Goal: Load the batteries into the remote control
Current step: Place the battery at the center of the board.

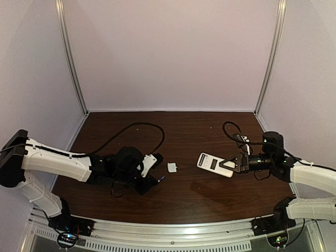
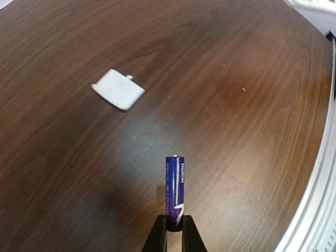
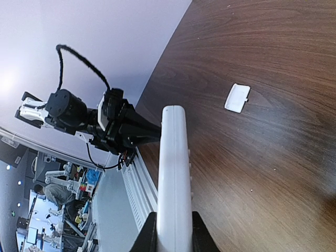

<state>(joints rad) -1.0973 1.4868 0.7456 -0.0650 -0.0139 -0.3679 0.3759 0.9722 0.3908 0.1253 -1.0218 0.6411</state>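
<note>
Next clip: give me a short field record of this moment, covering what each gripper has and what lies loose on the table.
left gripper: shut on a battery, gripped by one end, over the table
right gripper: shut on the remote control, gripped at one end
battery cover: loose on the table, between the battery and the remote control
second battery: not visible in any view
loading: held battery not yet in the remote control

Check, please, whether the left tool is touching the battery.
Touching: the left wrist view shows the left tool clamped on the battery, no gap.
</note>
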